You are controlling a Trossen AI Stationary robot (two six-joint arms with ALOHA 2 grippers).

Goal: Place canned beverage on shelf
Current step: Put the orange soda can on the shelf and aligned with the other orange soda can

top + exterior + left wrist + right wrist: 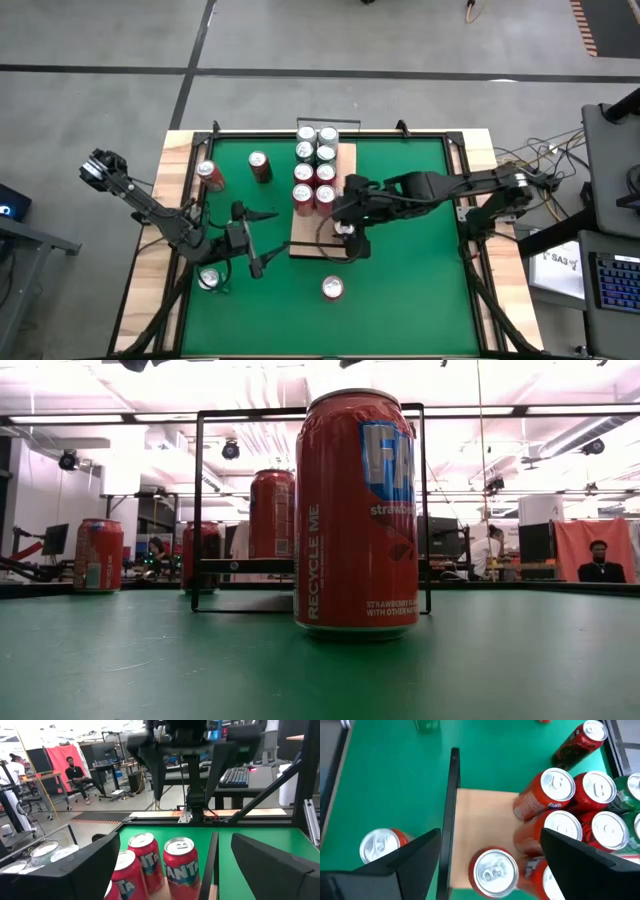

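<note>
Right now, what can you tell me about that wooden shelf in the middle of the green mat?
The shelf is a long, pale wood-grain board with thin black rails at its short ends, raised above the green mat on a black frame. Red and green cans stand upright in paired rows on its far half. One more red can stands on the near part, below the open right gripper. The near end is bare.

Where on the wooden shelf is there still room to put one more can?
The shelf is bare at its near end, between the black rail and the red cans, beside the can under the right hand, whose fingers stand open. The far end is crowded with red and green cans.
</note>
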